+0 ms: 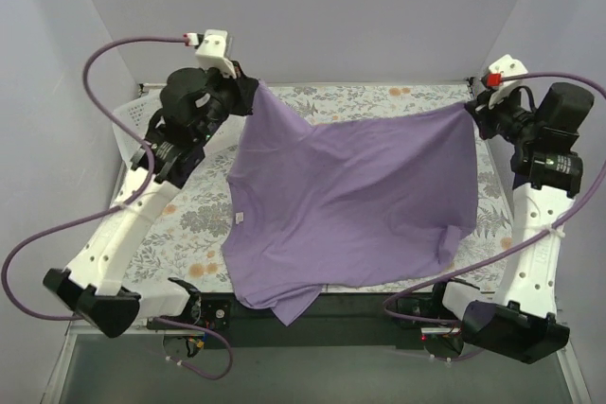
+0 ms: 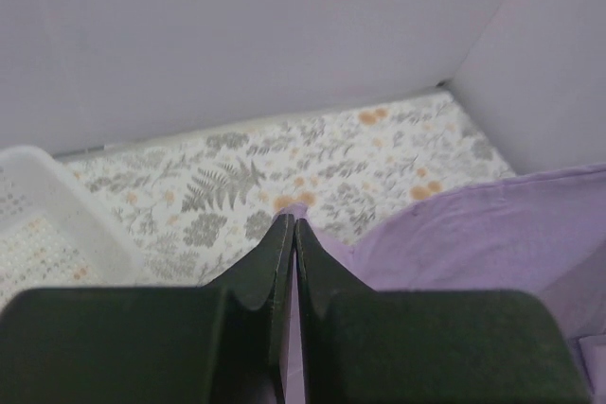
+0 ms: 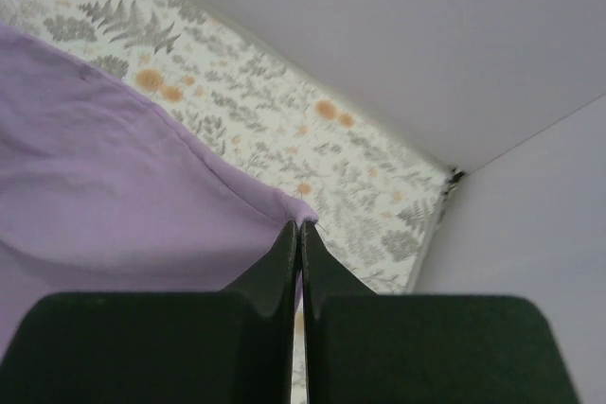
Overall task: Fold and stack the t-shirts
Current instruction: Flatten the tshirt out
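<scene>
A purple t-shirt (image 1: pixel 350 205) hangs stretched between my two grippers above the flower-patterned table (image 1: pixel 189 215), its lower part draping over the table's near edge. My left gripper (image 1: pixel 254 90) is shut on the shirt's far left corner; the wrist view shows purple cloth (image 2: pixel 473 234) pinched between the closed fingers (image 2: pixel 270 257). My right gripper (image 1: pixel 471 106) is shut on the far right corner; its wrist view shows the shirt's edge (image 3: pixel 114 196) running into the closed fingers (image 3: pixel 284 257).
A white perforated basket (image 1: pixel 133 115) stands at the table's far left, also in the left wrist view (image 2: pixel 47 224). Grey walls close in the table on the left, back and right. Cables loop beside both arms.
</scene>
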`<state>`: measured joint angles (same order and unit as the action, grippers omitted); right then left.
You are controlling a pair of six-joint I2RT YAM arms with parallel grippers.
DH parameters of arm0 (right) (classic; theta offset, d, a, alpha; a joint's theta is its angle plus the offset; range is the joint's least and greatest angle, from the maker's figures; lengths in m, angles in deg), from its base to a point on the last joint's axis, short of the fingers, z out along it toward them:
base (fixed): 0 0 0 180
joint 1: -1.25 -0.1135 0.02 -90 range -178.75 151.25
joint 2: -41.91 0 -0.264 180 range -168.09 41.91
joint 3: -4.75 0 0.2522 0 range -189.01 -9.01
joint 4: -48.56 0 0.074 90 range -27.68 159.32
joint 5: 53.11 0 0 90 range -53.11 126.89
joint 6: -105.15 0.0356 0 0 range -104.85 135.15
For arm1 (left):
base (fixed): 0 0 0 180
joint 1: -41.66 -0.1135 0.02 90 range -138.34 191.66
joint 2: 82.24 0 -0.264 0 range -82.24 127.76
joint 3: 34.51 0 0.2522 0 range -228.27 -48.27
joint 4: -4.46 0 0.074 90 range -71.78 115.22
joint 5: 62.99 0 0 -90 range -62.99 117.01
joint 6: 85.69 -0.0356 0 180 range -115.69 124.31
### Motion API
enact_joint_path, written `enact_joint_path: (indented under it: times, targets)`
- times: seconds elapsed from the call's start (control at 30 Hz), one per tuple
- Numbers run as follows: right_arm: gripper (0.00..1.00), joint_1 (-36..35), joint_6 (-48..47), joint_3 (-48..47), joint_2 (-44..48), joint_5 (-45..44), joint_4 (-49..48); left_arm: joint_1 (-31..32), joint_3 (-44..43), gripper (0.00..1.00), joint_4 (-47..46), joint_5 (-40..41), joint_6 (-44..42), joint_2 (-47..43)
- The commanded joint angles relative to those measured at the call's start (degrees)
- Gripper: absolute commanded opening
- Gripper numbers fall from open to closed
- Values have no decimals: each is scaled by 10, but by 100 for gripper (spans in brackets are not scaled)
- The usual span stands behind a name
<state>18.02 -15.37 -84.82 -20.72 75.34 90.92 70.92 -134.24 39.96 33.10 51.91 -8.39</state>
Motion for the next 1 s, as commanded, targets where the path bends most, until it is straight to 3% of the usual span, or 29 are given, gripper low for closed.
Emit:
enact_joint_path:
  times: [0.0, 0.3, 0.53, 0.8, 0.97]
  targets:
    - [1, 3, -8, -114, 21, -28, 42, 0, -53, 0, -28, -20, 12, -65]
    - [1, 3, 43, -427, -13, -121, 72, 0, -190, 0, -57, -50, 21, -122]
    - [1, 2, 74, -598, -38, -184, 54, 0, -295, 0, -113, -101, 46, -122]
    - [1, -23, 64, -614, -15, -290, -14, 0, -363, 0, -148, -114, 57, -110]
    - [1, -38, 47, -598, -13, -309, -26, 0, -342, 0, -157, -89, 39, -94]
